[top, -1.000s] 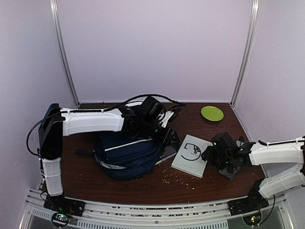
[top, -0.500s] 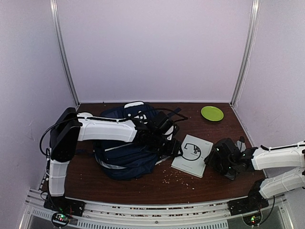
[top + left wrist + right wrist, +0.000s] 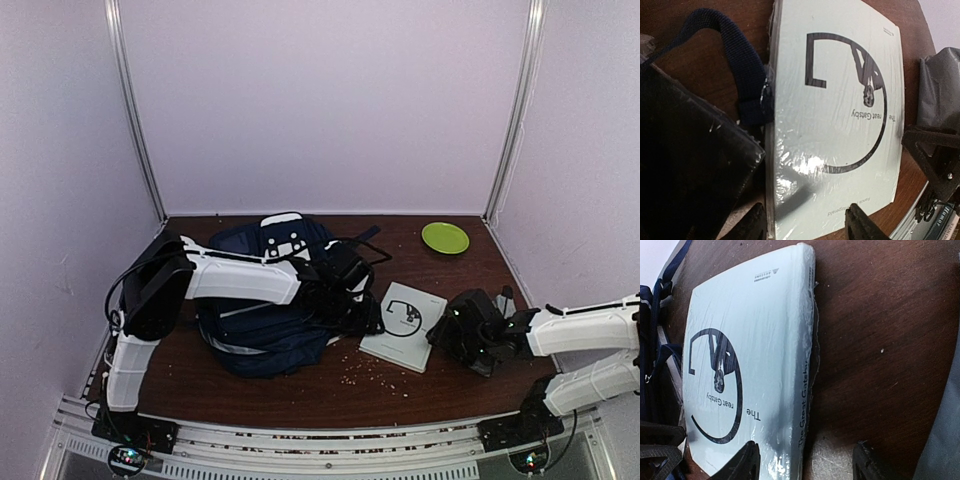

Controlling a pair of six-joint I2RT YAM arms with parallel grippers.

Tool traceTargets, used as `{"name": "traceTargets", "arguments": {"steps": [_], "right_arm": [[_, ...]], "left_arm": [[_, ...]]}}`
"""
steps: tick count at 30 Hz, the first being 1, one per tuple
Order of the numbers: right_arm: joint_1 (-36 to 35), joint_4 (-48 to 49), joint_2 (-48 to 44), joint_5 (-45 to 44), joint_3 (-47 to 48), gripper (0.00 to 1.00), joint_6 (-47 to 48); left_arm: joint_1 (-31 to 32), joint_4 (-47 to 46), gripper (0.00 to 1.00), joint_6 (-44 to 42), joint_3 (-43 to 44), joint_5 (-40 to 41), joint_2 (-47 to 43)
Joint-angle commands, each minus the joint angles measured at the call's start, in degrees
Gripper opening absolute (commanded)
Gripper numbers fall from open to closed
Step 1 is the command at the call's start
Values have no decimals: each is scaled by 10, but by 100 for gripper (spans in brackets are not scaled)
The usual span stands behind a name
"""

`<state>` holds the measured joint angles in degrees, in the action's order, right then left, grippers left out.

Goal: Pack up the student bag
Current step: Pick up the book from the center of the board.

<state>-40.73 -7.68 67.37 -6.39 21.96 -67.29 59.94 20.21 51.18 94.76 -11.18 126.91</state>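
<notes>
left pincer [image 3: 807,227] wide open, empty, over book [image 3: 835,115] | right pincer [image 3: 805,465] part open, empty, by book spine | student bag [image 3: 262,332] toward left edge of bench [image 3: 185,372]

Student bag [image 3: 262,338] — navy, white trim, slumped, crumpled — left of centre.

High rear view; both wrist cameras closely face the book [image 3: 404,325].
</notes>
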Motion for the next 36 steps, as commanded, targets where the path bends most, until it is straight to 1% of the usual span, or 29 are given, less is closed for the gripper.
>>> {"name": "traceTargets", "arguments": {"steps": [1,5,9,11,16,27,32,35,36], "right_arm": [[2,16,6,11,2,63,-5],[1,11,2,12,0,63,-10],[0,7,3,15,-4,63,-14],[0,12,7,18,-8,63,-16],[0,35,25,35,-13,63,-25],[-1,106,60,99,-22,62,-39],[-1,161,68,130,-35,60,-53],[-1,227,70,164,-41,59,-56],[-1,235,69,171,-39,58,-52]], "left_arm": [[-3,26,91,4,25,15,15],[-3,35,90,7,20,35,15],[-2,35,87,6,23,22,27],[-2,22,81,4,21,3,33],[-1,-2,61,3,17,-30,37],[-1,-22,29,3,7,-57,49],[0,-27,17,4,7,-68,55],[-1,-39,13,7,2,-82,59],[-1,-46,12,9,0,-87,60]]}}
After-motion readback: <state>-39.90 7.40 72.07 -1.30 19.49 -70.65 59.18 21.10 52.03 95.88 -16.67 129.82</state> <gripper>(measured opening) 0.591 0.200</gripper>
